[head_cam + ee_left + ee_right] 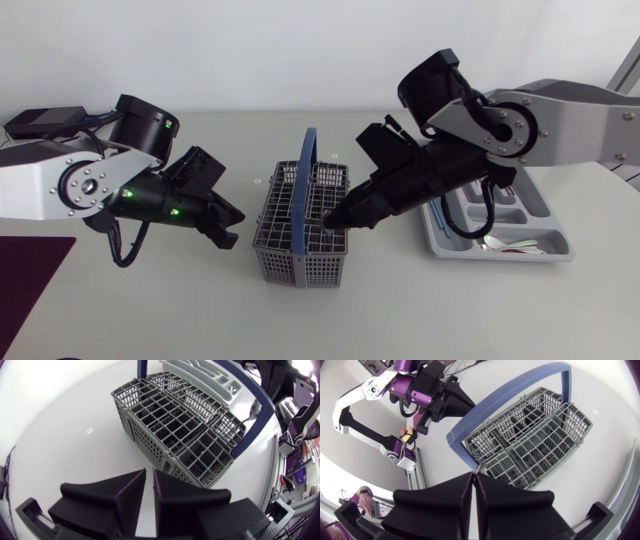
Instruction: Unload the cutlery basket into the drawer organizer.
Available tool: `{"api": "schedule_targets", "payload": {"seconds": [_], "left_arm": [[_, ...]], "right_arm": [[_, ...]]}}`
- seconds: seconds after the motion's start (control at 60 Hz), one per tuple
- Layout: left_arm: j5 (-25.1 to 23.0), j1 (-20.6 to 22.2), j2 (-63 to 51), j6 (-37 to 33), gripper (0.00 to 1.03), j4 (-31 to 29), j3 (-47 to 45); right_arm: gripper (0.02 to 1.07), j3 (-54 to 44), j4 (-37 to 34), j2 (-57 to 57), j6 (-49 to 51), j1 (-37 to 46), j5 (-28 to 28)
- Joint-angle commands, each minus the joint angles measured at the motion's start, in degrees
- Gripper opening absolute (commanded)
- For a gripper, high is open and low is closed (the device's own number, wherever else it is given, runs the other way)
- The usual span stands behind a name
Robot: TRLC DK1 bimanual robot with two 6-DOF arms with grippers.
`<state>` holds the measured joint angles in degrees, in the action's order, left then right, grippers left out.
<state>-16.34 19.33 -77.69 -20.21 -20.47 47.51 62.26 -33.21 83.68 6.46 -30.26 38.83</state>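
Now poised at the basket, left fingers slightly apart and right fingers pressed together.
Sits mid-bench with blue handle upright; left fingers just beside its left wall, right fingers over its right rim; organizer further right, near the basket, holding cutlery.

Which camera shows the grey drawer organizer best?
The head view: the drawer organizer lies there nearly whole, partly behind my right arm. The left wrist view catches only one end beyond the basket; the right wrist view, nothing clear.
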Motion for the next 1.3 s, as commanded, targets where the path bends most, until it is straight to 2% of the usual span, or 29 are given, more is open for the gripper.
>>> {"api": "schedule_targets", "payload": {"seconds": [0.0,0.5,0.65,0.733,0.85,1.1,1.283], "left_arm": [[0.2,0.6,1.6,-0.9,0.3,0.2,-1.7],[1.0,1.4,2.2,-0.5,0.3,0.1,-2.0],[1.0,1.5,2.5,-0.4,0.3,0.0,-2.0],[1.3,1.6,2.7,-0.6,0.3,-0.2,-2.1],[1.4,1.6,3.0,-0.8,0.3,-0.7,-1.8],[1.4,2.9,4.4,-1.0,0.3,-2.5,-2.0],[1.4,3.0,6.7,-1.3,0.3,-4.0,-2.6]], "right_arm": [[0.08,1.0,-1.0,-1.1,0.2,0.4,1.3],[0.08,4.6,-6.5,-11.5,0.1,2.7,6.9],[0.08,4.5,-10.6,-16.5,3.0,7.4,7.3],[0.08,3.9,-14.5,-19.3,7.0,12.1,4.6],[0.08,0.1,-16.9,-21.0,12.3,18.3,-4.6],[0.08,-8.1,-12.8,-18.1,19.7,28.6,-16.4],[0.08,-11.0,-8.3,-14.7,22.7,35.2,-22.0]]}}
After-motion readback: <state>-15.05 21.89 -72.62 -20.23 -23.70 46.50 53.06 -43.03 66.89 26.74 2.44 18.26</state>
